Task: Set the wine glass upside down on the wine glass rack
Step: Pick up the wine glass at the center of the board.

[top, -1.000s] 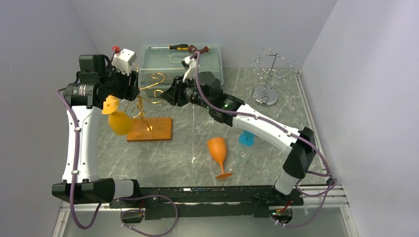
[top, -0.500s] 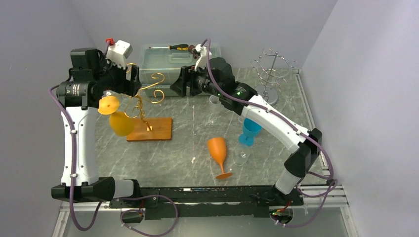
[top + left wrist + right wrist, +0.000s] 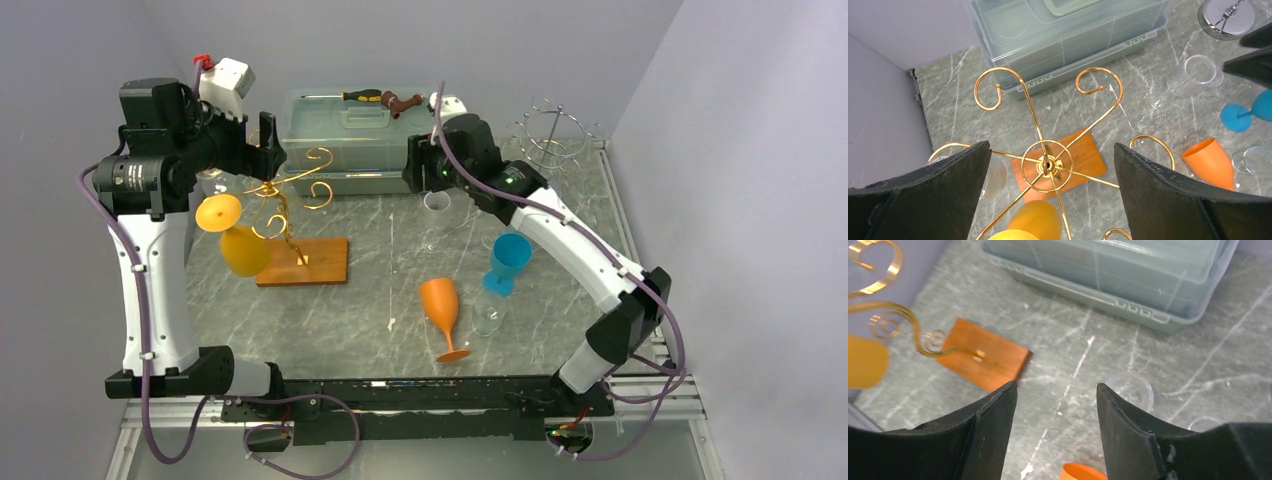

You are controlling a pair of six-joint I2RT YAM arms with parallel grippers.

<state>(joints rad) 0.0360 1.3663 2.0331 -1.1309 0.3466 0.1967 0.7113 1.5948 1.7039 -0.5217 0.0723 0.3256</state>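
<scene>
From above, the left gripper [image 3: 268,150] hovers directly over the gold wine glass rack [image 3: 290,200], jaws wide apart and holding nothing. The yellow wine glass [image 3: 242,250] hangs bowl-down from a hook below the gripper and slightly to its left, foot up and clear of the tabletop [image 3: 380,290]. The right gripper [image 3: 412,165] is likewise parted and empty, well off to the rack's right.

At the left wrist, the rack's hub lies beneath the gap between the fingers [image 3: 923,195], and the yellow bowl [image 3: 1035,220] shows just under it.

At the right wrist, only bare tabletop and the orange glass's rim lie between the fingers [image 3: 983,435]. A clear glass [image 3: 1130,387] sits just beside the right one — faint, probably upright.

I judge the hanging done and the release in hand. Next, the right gripper goes for the clear glass.
</scene>
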